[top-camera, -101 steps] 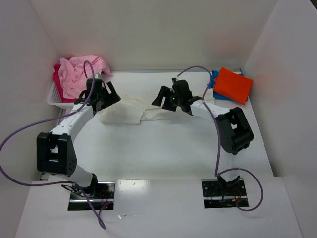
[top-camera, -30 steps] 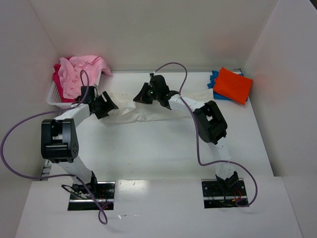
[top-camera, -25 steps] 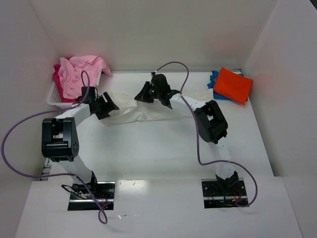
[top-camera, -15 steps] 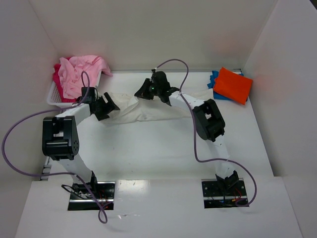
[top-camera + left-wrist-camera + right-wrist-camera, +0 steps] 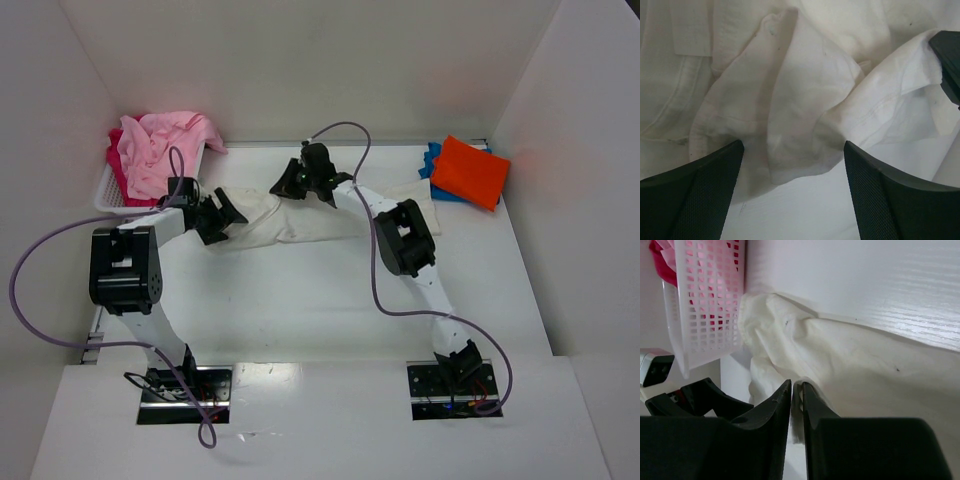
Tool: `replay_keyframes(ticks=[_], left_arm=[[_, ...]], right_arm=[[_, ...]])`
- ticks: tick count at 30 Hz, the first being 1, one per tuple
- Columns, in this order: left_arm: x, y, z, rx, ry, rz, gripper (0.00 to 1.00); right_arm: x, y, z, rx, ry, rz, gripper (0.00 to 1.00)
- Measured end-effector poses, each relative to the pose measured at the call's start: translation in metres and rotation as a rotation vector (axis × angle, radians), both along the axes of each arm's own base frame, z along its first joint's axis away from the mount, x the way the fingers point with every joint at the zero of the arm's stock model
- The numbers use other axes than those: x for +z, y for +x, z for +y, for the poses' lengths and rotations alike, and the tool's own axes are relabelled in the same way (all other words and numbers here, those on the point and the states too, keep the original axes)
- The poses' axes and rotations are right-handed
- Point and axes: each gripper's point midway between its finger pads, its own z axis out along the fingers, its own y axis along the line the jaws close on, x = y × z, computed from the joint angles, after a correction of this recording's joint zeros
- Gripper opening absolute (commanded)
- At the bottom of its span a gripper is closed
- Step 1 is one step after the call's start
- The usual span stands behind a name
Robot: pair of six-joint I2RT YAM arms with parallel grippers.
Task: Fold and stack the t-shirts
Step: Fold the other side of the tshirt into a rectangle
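A cream-white t-shirt (image 5: 320,220) lies crumpled in a long band across the far middle of the table. My left gripper (image 5: 222,215) is low at its left end, and the left wrist view shows that gripper (image 5: 791,146) open wide, a rumpled corner of the shirt (image 5: 790,90) lying just ahead of the fingers. My right gripper (image 5: 292,183) sits at the shirt's far edge. Its jaws (image 5: 795,385) are nearly together, pinching a thin fold of the cream cloth (image 5: 850,360). An orange t-shirt (image 5: 470,170) lies folded on a blue one (image 5: 433,160) at far right.
A white slotted basket (image 5: 108,195) stands at far left, holding a light pink t-shirt (image 5: 165,140) and a red-magenta one (image 5: 115,160). In the right wrist view the basket (image 5: 705,305) is close beside the cream cloth. White walls enclose the table on three sides.
My right gripper has slid left and slightly farther back along the cream shirt, its elbow following. The left gripper has stayed wide open and at the shirt's left end.
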Motion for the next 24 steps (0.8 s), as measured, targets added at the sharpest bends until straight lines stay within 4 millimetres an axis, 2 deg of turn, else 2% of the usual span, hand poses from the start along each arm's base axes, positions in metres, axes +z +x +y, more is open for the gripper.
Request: replay_keyframes(ticks=[9, 16, 19, 21, 22, 23, 24], left_arm=[[0.000, 0.006, 0.005, 0.036, -0.014, -0.005, 0.91], [-0.002, 0.009, 0.015, 0.086, 0.016, -0.002, 0.92], [-0.002, 0.010, 0.019, 0.097, 0.023, -0.005, 0.92], [-0.002, 0.011, 0.020, 0.102, 0.027, -0.007, 0.92], [-0.001, 0.011, 0.021, 0.102, 0.028, -0.008, 0.92], [0.000, 0.011, 0.021, 0.102, 0.029, -0.010, 0.92], [0.000, 0.011, 0.021, 0.102, 0.030, -0.011, 0.92]], right_arm=[[0.009, 0.020, -0.014, -0.021, 0.009, -0.007, 0.50], [0.018, 0.029, -0.026, -0.023, -0.022, -0.044, 0.60], [0.016, 0.021, -0.034, -0.015, -0.052, -0.035, 0.53], [0.017, 0.012, -0.039, -0.006, -0.065, -0.023, 0.39], [0.020, 0.007, -0.041, -0.001, -0.068, -0.025, 0.28], [0.024, -0.006, -0.047, 0.012, -0.080, -0.028, 0.16], [0.027, -0.024, -0.054, 0.029, -0.101, -0.018, 0.14]])
